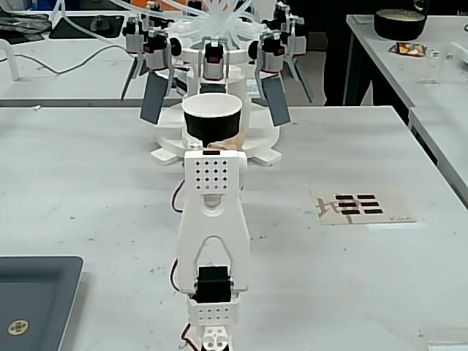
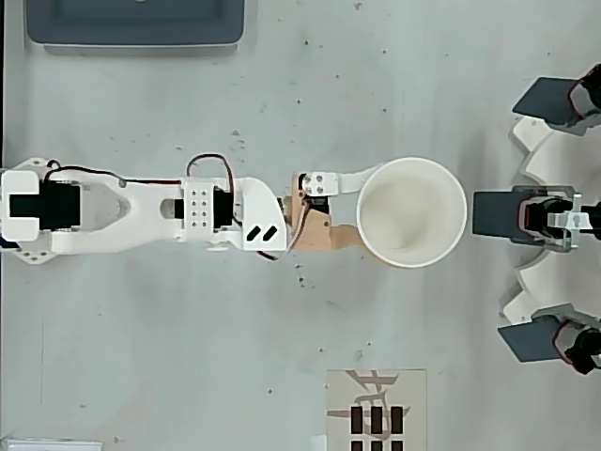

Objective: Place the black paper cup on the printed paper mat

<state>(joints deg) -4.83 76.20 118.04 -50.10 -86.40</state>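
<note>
The black paper cup (image 1: pixel 212 117) has a white rim and is upright just beyond the arm's upper link in the fixed view. From overhead, only the cup's (image 2: pixel 411 211) white inside and round rim show. My gripper (image 2: pixel 368 209) reaches right from the white arm. Its white finger (image 2: pixel 346 178) and beige finger (image 2: pixel 331 239) reach around the cup's two sides, so it is shut on the cup. In the fixed view the arm hides most of the gripper (image 1: pixel 213 140). The printed paper mat (image 1: pixel 362 206) lies flat to the right of the arm, at the bottom edge in the overhead view (image 2: pixel 376 409), apart from the cup.
A white device with dark grey paddles (image 1: pixel 219 66) stands right behind the cup and shows at the right edge from overhead (image 2: pixel 554 216). A dark grey tray (image 1: pixel 33 300) sits at the front left. A black bowl (image 1: pixel 400 23) rests on the far right table.
</note>
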